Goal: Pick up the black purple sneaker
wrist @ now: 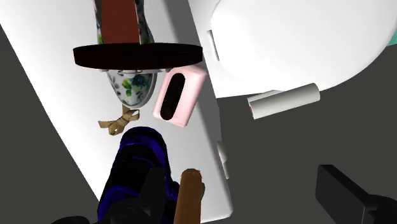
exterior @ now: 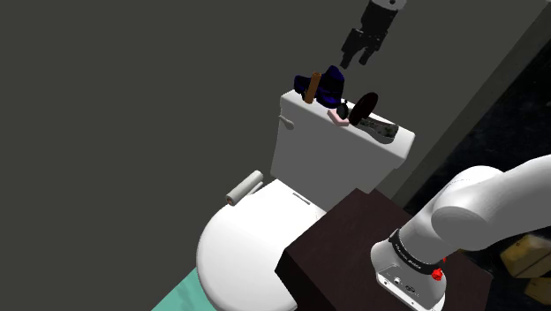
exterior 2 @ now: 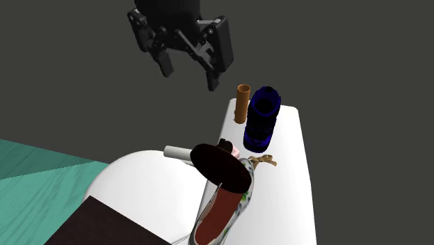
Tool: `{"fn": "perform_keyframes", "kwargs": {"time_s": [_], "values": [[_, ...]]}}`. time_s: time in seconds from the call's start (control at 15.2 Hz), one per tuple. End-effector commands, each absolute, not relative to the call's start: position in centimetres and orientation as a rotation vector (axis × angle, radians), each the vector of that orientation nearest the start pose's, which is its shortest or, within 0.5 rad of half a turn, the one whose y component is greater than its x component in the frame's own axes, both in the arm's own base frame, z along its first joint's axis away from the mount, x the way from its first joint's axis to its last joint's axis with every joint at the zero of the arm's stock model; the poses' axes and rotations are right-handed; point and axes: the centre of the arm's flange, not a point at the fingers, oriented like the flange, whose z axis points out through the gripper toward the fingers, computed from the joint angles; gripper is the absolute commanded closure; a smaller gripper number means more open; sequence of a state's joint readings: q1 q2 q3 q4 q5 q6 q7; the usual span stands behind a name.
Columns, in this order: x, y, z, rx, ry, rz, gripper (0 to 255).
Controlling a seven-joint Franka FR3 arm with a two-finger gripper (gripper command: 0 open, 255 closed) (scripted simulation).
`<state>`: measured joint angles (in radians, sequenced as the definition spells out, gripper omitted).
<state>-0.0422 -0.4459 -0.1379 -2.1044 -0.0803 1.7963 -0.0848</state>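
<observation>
The black and purple sneaker (exterior: 328, 87) (exterior 2: 263, 118) (wrist: 137, 172) lies on the white toilet tank lid (exterior: 393, 148) (exterior 2: 295, 181) (wrist: 63, 108), at the end on the shoulder view's left. A brown cylinder (exterior: 311, 88) (exterior 2: 243, 103) (wrist: 189, 194) stands right beside it. My gripper (exterior: 360, 51) (exterior 2: 190, 73) (wrist: 248, 197) hangs open in the air above that end of the tank, well clear of the sneaker, with nothing between its fingers. In the wrist view one finger (wrist: 153, 191) overlaps the sneaker's side.
Further along the lid lie a pink case (wrist: 179, 97) (exterior 2: 234, 149), a black disc (wrist: 137, 56) (exterior 2: 219, 167) (exterior: 362, 108) and a floral shoe (wrist: 130, 86) (exterior 2: 222, 209). A white roll (exterior: 245, 187) (wrist: 283, 102) sits by the toilet's closed lid (exterior: 238, 256). A dark wall stands behind.
</observation>
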Motion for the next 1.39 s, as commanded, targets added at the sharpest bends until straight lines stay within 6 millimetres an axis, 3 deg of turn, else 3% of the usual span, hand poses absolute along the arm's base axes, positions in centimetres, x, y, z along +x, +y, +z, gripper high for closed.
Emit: {"fn": "perform_keyframes", "kwargs": {"time_s": [0.0, 0.79, 1.32], "values": [[44.1, -11.3, 60.2, -3.167, 0.105, -0.199, 0], [56.4, -21.7, 56.7, -3.148, 0.049, -0.144, 0], [56.8, -22.1, 52.5, -3.147, 0.047, -0.142, 0]]}}
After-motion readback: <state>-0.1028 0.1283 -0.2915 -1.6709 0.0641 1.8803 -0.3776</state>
